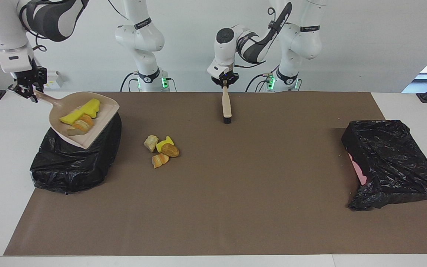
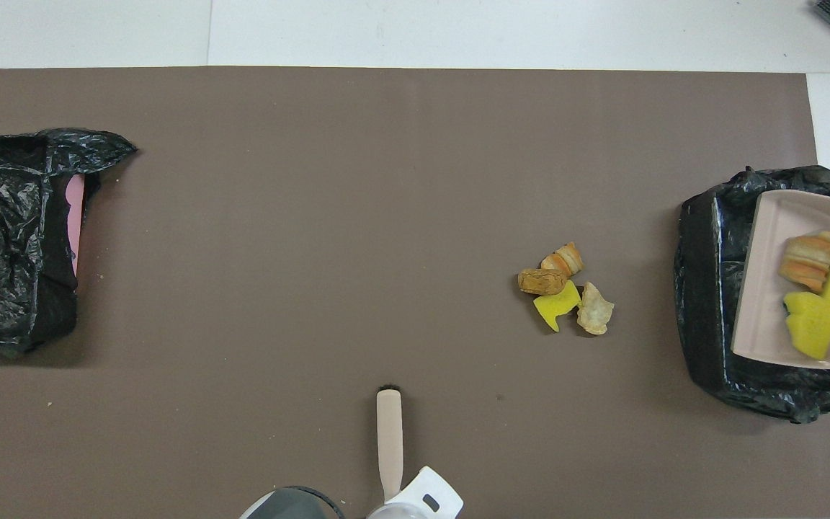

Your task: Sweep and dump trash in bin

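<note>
My right gripper (image 1: 28, 91) is shut on the handle of the beige dustpan (image 1: 104, 109), held tilted in the air over the black-lined bin (image 1: 72, 163) at the right arm's end of the table. In the pan (image 2: 764, 288) lie two yellow sponge chunks (image 2: 811, 324) and an orange bread-like lump (image 2: 806, 261). Several more scraps of trash (image 1: 161, 149) sit in a cluster on the brown mat beside that bin (image 2: 707, 288). My left gripper (image 1: 225, 83) is shut on the beige brush (image 1: 227, 105), which hangs bristles down over the mat near the robots.
A second black-lined bin (image 1: 391, 163) with a pink edge showing stands at the left arm's end of the table. The brown mat (image 1: 235, 193) covers most of the white tabletop. Small crumbs dot the mat.
</note>
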